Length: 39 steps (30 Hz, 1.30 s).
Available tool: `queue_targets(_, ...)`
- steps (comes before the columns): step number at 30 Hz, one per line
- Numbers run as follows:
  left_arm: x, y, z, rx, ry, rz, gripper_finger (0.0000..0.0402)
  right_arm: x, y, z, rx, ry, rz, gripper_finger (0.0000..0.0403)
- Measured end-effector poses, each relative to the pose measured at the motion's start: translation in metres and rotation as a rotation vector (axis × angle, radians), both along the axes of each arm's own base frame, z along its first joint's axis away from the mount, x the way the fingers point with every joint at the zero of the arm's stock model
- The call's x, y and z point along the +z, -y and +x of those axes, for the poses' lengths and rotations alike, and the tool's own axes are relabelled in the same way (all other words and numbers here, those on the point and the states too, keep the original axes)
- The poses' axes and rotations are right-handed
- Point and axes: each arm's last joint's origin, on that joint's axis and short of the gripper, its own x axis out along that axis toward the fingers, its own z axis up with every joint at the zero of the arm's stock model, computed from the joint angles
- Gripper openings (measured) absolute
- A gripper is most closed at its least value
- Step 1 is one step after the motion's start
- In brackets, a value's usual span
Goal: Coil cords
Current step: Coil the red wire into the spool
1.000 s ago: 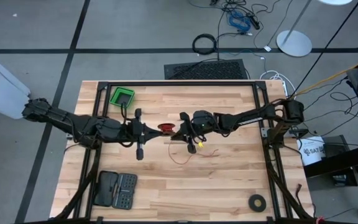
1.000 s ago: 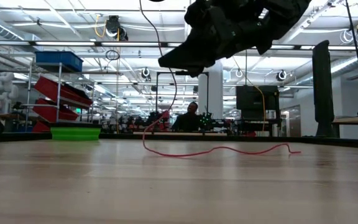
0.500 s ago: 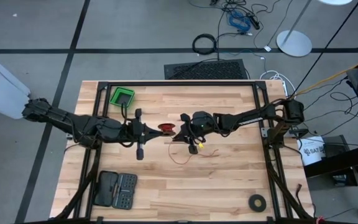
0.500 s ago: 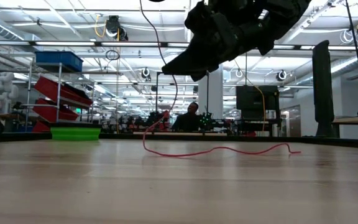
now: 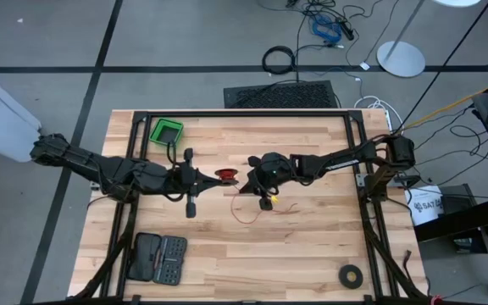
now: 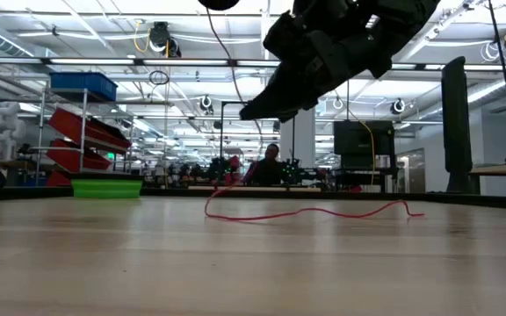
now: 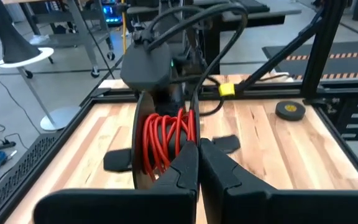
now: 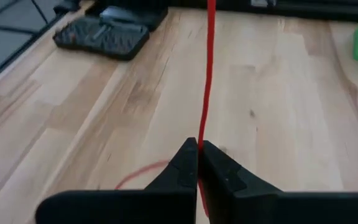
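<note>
Since a second ago the right gripper (image 5: 246,185) has slid a little toward 3 o'clock along the cord (image 8: 208,74) and its fingers (image 8: 185,163) have shut on the red strand; the loose run on the table (image 5: 312,254) has shifted slightly too.

Largest first: the table carries a green bin (image 5: 166,131) at 11 o'clock, a bit case (image 5: 159,257) at 7 o'clock and a tape ring (image 5: 351,274) at 5 o'clock, all well apart from the work.

Both arms meet over the middle. The left gripper (image 5: 213,176) reaches in from 9 o'clock, its fingers (image 7: 185,168) pressed narrow against the coil (image 7: 166,138), red turns wound between dark flanges. Whether they pinch the flange or a turn of cord I cannot tell.

The cord sits in three parts: the wound coil at centre, the taut length rising through the right fingers, and a slack tail (image 6: 323,211) lying in wavy curves on the table toward 5 o'clock.

Handling, as I judge it: thin, light and limp, with no stiffness to hold a loop unaided, so it needs steady tension to lay turns neatly. The jacket looks smooth and may slip through shut fingers. Best hold is close to the coil on the taut length, letting the slack drag freely behind; a grip far down the tail would let it sag and tangle.
</note>
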Motion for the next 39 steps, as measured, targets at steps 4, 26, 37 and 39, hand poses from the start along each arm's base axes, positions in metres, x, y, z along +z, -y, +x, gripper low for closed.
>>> queue_targets(4,-0.002,0.000,-0.001,0.004,-0.025,0.004,0.0004,0.009,0.000,-0.010,0.003,-0.040,-0.008,0.0001)
queue_targets(26,-0.004,-0.002,-0.001,0.054,-0.038,0.018,0.0004,0.084,-0.022,-0.074,-0.066,-0.039,-0.099,0.0000)
queue_targets(37,-0.009,-0.008,-0.001,0.075,-0.080,-0.026,0.0004,0.099,-0.031,-0.083,-0.167,0.038,-0.178,0.0000)
queue_targets(39,-0.010,-0.008,0.000,0.081,-0.088,-0.037,0.0004,0.102,-0.032,-0.083,-0.164,0.064,-0.183,0.0000)
